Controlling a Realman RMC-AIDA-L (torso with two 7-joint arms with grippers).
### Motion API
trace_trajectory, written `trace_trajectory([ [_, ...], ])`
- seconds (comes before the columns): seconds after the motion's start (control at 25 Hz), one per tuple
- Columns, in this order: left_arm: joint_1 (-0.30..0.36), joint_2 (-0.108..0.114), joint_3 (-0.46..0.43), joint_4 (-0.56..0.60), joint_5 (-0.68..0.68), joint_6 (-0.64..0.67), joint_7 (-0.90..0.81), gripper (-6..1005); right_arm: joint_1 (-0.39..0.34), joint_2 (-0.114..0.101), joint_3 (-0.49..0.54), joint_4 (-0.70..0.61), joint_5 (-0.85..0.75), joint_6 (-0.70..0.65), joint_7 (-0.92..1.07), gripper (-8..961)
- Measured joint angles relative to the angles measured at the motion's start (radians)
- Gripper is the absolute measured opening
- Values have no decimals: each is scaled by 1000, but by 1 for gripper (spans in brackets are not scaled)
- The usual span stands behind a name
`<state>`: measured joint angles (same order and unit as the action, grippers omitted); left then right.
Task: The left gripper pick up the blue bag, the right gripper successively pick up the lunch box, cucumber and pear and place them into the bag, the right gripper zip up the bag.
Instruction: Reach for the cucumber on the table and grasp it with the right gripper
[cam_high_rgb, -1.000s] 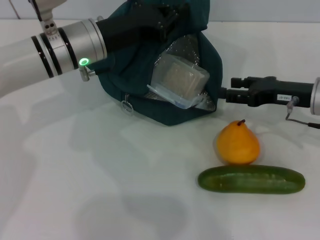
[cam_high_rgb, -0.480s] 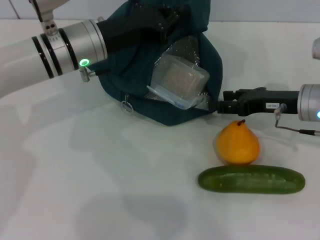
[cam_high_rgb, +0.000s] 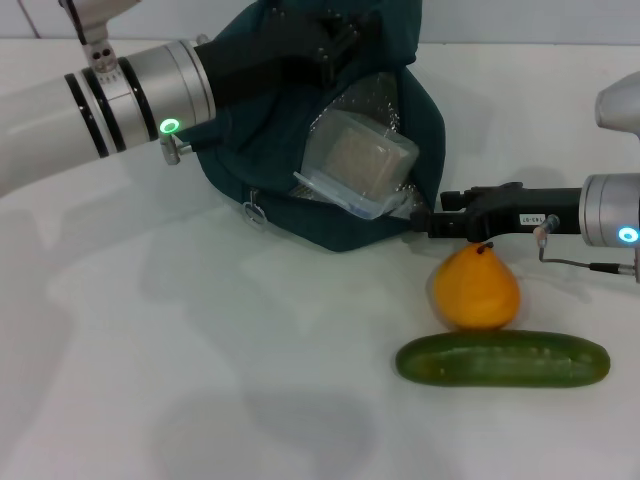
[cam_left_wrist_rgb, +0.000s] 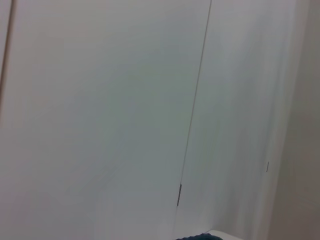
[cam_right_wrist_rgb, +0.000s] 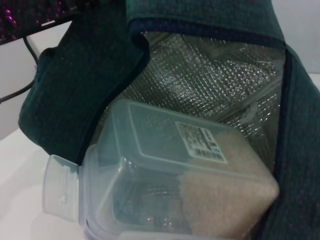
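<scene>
My left gripper (cam_high_rgb: 333, 42) is shut on the top of the blue bag (cam_high_rgb: 262, 130) and holds it up with its mouth open towards the right. The lunch box (cam_high_rgb: 358, 160) lies tilted in the silver-lined opening, one corner poking past the rim; the right wrist view shows the lunch box (cam_right_wrist_rgb: 165, 185) close up inside the blue bag (cam_right_wrist_rgb: 85, 75). Open and empty, my right gripper (cam_high_rgb: 428, 222) sits at the bag's lower right edge, just above the pear (cam_high_rgb: 476, 286). The cucumber (cam_high_rgb: 503, 359) lies in front of the pear.
Everything rests on a white table (cam_high_rgb: 200, 380). The bag's zipper ring pull (cam_high_rgb: 254, 212) hangs at its lower left front. The left wrist view shows only a pale wall (cam_left_wrist_rgb: 150, 100) and a sliver of bag fabric.
My right gripper has moved left and slightly down, from beside the bag to its lower right edge over the pear's stem. Bag, lunch box, pear and cucumber have not moved.
</scene>
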<state>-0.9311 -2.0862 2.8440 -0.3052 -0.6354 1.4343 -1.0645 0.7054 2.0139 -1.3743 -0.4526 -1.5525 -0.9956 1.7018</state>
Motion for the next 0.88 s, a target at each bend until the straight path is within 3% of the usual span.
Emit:
trace_trajectory([
  [0.88, 2, 0, 0, 3, -1, 0, 2, 46, 5, 0, -34, -17, 0, 53, 1, 638],
])
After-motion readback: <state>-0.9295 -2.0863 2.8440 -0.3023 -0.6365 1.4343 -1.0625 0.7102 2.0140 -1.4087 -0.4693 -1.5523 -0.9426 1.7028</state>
